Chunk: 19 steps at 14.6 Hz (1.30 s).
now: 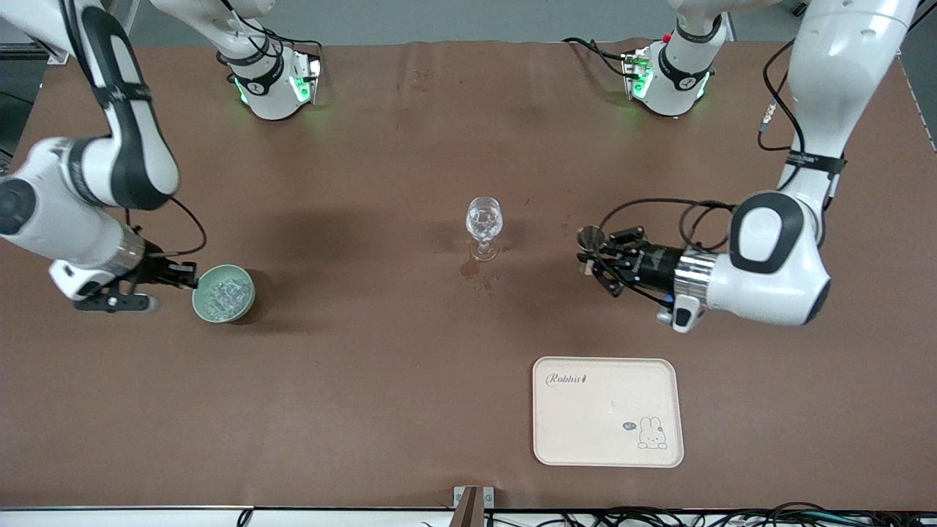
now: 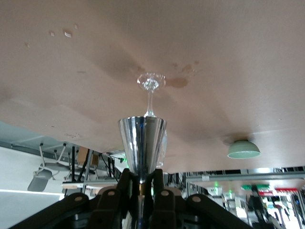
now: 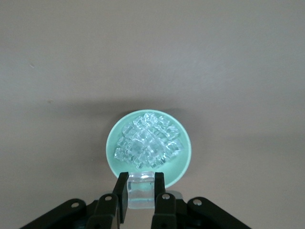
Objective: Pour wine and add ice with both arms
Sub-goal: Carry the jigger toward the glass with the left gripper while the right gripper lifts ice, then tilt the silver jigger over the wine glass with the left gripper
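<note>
Two grippers, both loaded: ice cube and metal cup.
Going left to right in the front view: my right gripper (image 3: pixel 141 191) pinches one ice (image 3: pixel 141 190) cube over the bowl (image 1: pixel 223 293) rim; the rest is heaped inside. Ice is slick and light, so I clamp flat faces. Mid-table stands the glass (image 1: pixel 484 227), fragile. My left gripper (image 2: pixel 141 183) clasps a steel cup (image 2: pixel 142 143) by its base; its contents are hidden.

Mirror-bright metal cup (image 2: pixel 142 143), glassy ice (image 3: pixel 147 142)
</note>
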### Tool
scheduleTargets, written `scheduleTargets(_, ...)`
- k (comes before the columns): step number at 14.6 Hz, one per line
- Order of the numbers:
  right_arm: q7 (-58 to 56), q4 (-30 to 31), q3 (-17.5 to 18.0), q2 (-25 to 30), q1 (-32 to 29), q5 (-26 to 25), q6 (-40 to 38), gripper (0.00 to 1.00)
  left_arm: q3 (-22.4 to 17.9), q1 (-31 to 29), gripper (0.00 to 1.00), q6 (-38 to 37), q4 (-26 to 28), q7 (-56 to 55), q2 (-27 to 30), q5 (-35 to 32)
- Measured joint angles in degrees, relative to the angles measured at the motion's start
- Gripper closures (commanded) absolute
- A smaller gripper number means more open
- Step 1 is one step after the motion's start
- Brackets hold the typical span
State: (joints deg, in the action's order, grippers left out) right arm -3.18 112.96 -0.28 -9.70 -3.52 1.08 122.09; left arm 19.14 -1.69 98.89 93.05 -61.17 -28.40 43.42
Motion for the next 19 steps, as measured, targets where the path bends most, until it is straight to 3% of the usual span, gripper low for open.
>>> scheduleTargets(5, 0.01, -10.99, -0.40, 4.62, -0.87, 0.00, -15.63, 1.00, -0.04, 6.88, 0.99, 5.07, 4.55, -7.39, 5.64, -3.34)
scheduleTargets(12, 4.66, -27.94, -0.35, 5.22, -1.60, 0.00, -30.94, 1.00, -0.02, 16.07, 0.99, 9.85, 4.86, -22.13, 6.69, -14.28)
scheduleTargets(19, 4.73, -30.81, -0.33, 4.71, -1.57, 0.00, -33.79, 1.00, -0.03, 22.06, 0.99, 11.72, 4.22, -35.75, 6.98, -26.81)
